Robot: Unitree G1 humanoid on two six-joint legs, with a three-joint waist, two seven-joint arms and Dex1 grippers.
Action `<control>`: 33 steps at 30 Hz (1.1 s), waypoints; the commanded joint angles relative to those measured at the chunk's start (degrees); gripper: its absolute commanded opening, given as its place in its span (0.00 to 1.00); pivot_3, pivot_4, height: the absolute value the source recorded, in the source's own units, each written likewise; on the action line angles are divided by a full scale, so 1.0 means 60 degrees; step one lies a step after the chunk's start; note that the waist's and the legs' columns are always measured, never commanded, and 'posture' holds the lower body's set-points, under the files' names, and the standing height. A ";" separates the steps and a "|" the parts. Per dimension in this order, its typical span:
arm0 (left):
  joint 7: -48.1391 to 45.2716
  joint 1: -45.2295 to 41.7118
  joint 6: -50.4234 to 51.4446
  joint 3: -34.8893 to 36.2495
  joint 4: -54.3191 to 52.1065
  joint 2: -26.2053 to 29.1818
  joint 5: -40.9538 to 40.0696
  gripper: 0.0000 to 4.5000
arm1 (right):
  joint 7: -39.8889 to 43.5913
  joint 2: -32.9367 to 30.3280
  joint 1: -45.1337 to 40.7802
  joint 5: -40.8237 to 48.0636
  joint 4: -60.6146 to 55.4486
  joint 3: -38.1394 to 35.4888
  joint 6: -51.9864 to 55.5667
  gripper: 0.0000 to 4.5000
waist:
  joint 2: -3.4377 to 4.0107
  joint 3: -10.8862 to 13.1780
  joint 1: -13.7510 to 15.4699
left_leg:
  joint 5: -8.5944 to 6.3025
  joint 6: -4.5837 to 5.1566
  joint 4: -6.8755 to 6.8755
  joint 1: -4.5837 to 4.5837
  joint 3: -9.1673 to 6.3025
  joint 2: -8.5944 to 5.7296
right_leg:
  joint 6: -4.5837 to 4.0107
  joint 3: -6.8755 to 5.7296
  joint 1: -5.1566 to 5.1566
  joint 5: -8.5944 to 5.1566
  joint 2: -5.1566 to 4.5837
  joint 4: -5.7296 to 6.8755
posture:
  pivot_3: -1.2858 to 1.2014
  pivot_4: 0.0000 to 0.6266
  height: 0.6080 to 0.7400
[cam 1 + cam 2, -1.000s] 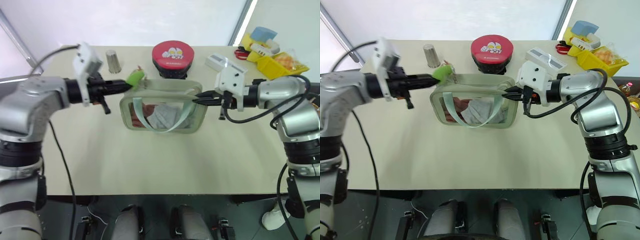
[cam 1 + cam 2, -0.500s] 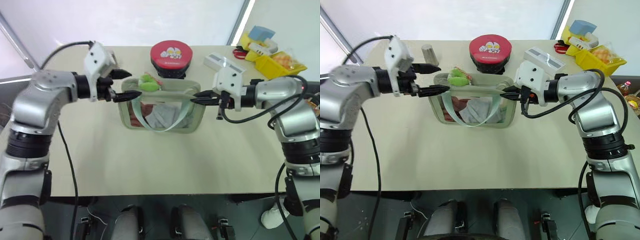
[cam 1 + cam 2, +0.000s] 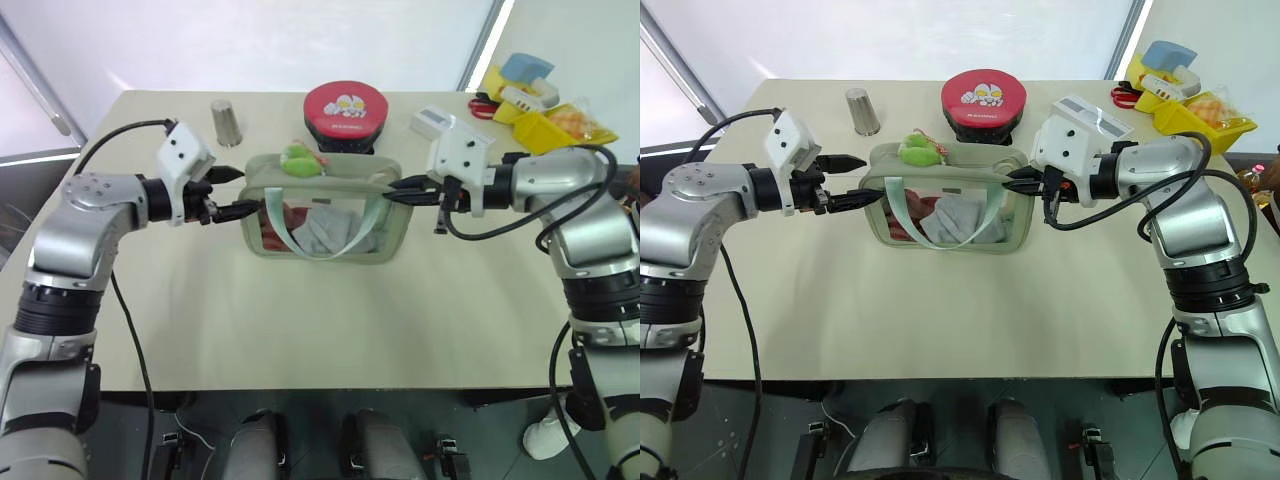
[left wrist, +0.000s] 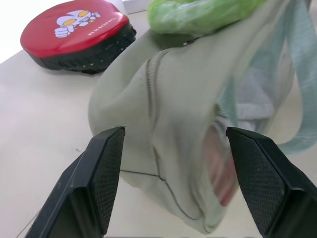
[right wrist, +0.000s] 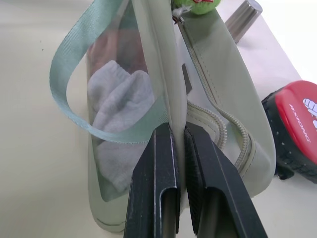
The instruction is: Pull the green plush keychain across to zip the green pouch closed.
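While the green pouch point(image 3: 318, 206) stands upright mid-table point(image 3: 300, 320), the right gripper point(image 3: 392, 193) pinches its right end. The left gripper point(image 3: 855, 180) stands open, straddling the left end without gripping. The green plush keychain point(image 3: 298, 157) rests atop, left of centre.

Lime-green plush keychain point(image 3: 298, 157) tops a sage-green pouch point(image 3: 385, 235).

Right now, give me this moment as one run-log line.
left hand: open, at green pouch end, holding nothing | right hand: shut on green pouch edge | green plush keychain: lying free on pouch top
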 commanded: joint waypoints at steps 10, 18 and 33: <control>-0.0334 0.0064 0.0373 0.0180 -0.0718 0.0187 -0.0146 0.00 | -0.0046 -0.0040 -0.0131 0.0205 -0.0138 -0.0267 0.0084 0.08 | 0.0000 0.0000 0.0006 | 0.0000 0.0000 0.0000 0.0000 0.0000 0.0000 | 0.0000 0.0000 0.0000 0.0000 -0.0001 0.0001 | 0.52 0.24 1.00; -0.0344 0.0117 0.0520 0.0253 -0.0885 0.0237 -0.0150 0.00 | 0.0607 -0.0313 -0.1794 0.0355 0.0874 -0.0315 0.0086 0.58 | 0.0001 0.0000 -0.0028 | 0.0000 0.0000 -0.0002 0.0001 0.0003 0.0000 | 0.0000 0.0001 -0.0004 0.0000 0.0000 0.0001 | 0.52 0.24 1.00; -0.0281 -0.0029 0.0673 0.0152 -0.1001 0.0240 -0.0043 0.00 | -0.0639 0.2906 -0.2354 0.0311 0.1472 0.0819 -0.0004 0.58 | 0.0001 -0.0003 0.0014 | 0.0000 0.0001 0.0001 -0.0005 0.0000 0.0000 | 0.0000 -0.0002 -0.0006 0.0001 -0.0009 0.0006 | 0.52 0.24 1.00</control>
